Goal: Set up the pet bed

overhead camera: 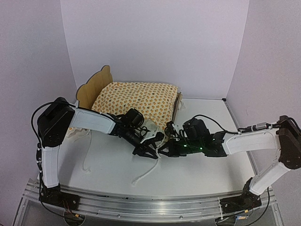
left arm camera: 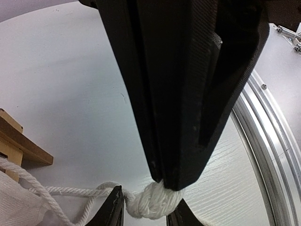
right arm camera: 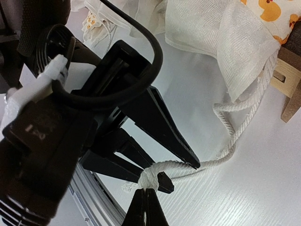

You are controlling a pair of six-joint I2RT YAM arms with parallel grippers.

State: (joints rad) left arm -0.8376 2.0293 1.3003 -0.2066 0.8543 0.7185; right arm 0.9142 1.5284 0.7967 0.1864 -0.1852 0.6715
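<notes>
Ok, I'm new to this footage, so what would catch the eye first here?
The two grippers meet mid-table: the right gripper is pinched shut on the knot of a white cord, with the fingers of the left gripper either side of it. Behind them, at the back left, the pet bed carries an orange-dotted cushion.

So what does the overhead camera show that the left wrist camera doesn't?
Only overhead: the whole pet bed with its orange-dotted cushion. Only the left wrist: the rope knot close up, sitting between the fingertips of the left gripper, with the right gripper pinched on it from above. Both: the white table, the rope and a bit of the bed's wood.
</notes>
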